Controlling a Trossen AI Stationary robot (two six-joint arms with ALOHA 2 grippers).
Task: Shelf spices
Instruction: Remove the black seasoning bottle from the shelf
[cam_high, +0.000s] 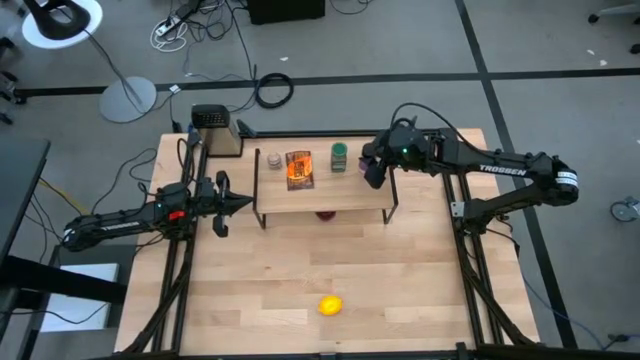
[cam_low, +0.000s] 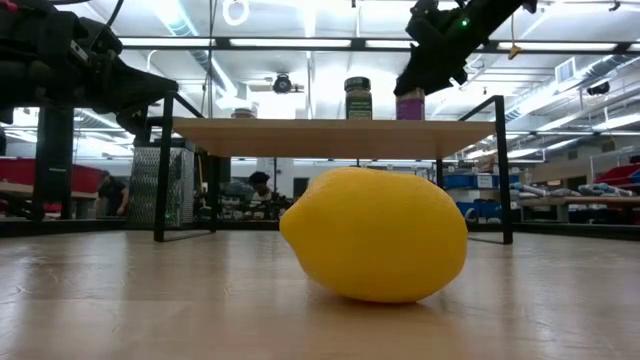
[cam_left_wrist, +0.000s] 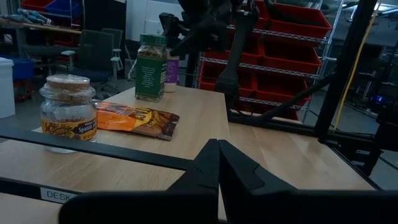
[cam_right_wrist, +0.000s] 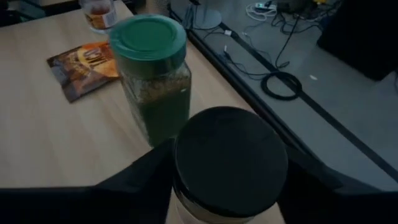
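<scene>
The shelf (cam_high: 325, 190) stands mid-table with its wooden board (cam_low: 330, 137) on black legs. A pale jar (cam_high: 272, 160), a flat orange packet (cam_high: 299, 168) and a green jar (cam_high: 340, 156) rest on the board, and all three also show in the left wrist view: the pale jar (cam_left_wrist: 67, 112), the packet (cam_left_wrist: 137, 119) and the green jar (cam_left_wrist: 151, 67). My right gripper (cam_high: 372, 168) is over the board's right end, closing on the purple jar (cam_low: 410, 103) with the black lid. My left gripper (cam_high: 228, 203) hangs shut, left of the shelf, touching nothing. My right gripper closes on the purple jar at its top, just under the black lid (cam_right_wrist: 230, 158), with one finger (cam_right_wrist: 140, 177) on each side. It comes from above, slanting in from the table's right. The jar is upright beside the green jar (cam_right_wrist: 155, 81), and its base looks set on the board.
A yellow lemon (cam_high: 330, 305) lies near the table's near edge, filling the low view as the lemon (cam_low: 375, 235). A small dark red round object (cam_high: 325, 213) sits under the shelf. A black mesh box (cam_high: 215, 130) stands at the far left corner. Bare wood lies around the lemon.
</scene>
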